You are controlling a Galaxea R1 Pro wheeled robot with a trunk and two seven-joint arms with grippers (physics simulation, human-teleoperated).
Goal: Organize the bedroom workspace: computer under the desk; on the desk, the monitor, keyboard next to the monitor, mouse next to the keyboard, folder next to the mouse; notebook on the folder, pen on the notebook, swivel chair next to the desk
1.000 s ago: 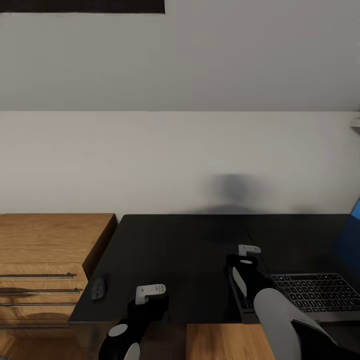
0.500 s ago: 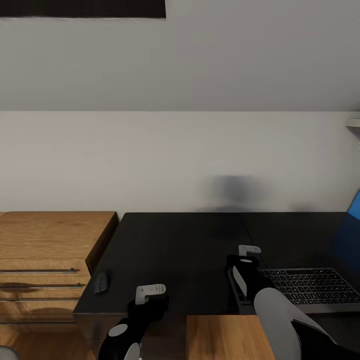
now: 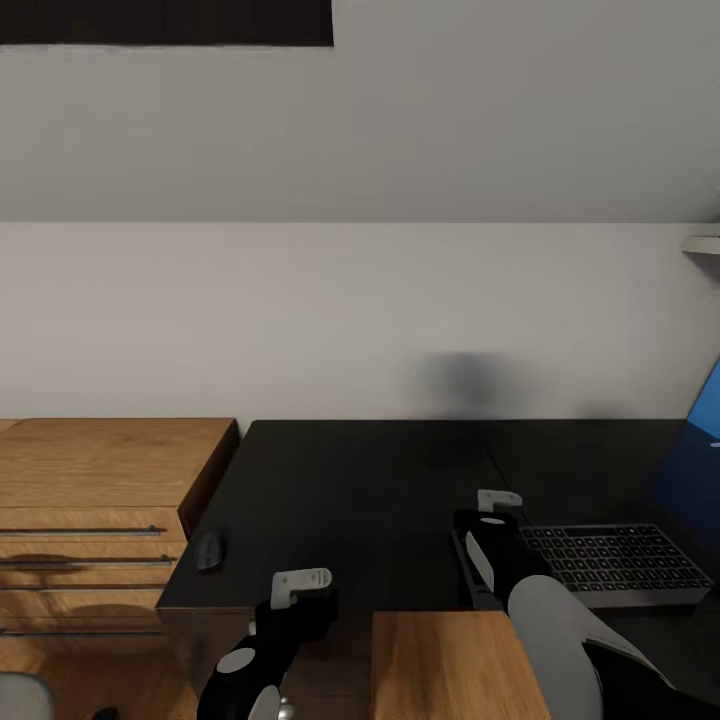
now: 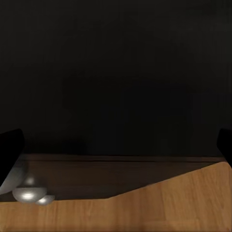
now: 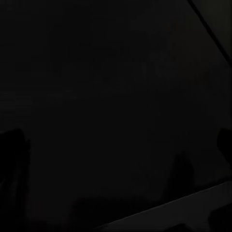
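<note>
Currently the keyboard (image 3: 600, 567) is the landmark for the placement step: it lies flat on the surface (image 3: 380, 500), close to the near edge, with its long axis parallel to that edge. The mouse (image 3: 210, 549) rests on the same surface well apart from the keyboard, out by the corner that adjoins the oak drawer unit (image 3: 95, 520), with its long axis roughly across the keyboard's. Since the task requires the mouse next to the keyboard, the governing relation is this gap along the near edge. The left tool (image 3: 300, 583) hangs over the near edge between mouse and keyboard, somewhat closer to the mouse, which lies off to its outer side and slightly further in from the edge. The right tool (image 3: 497, 502) sits above the keyboard's end nearest the mouse. The left arm is therefore judged the nearer one for the pick. In the left wrist view the two dark fingertips (image 4: 10, 150) stand wide apart with nothing between them. The right wrist view is almost entirely dark; its fingers appear spread and empty, but this is not certain. A blue panel (image 3: 700, 450) rises beyond the keyboard's far end.
</note>
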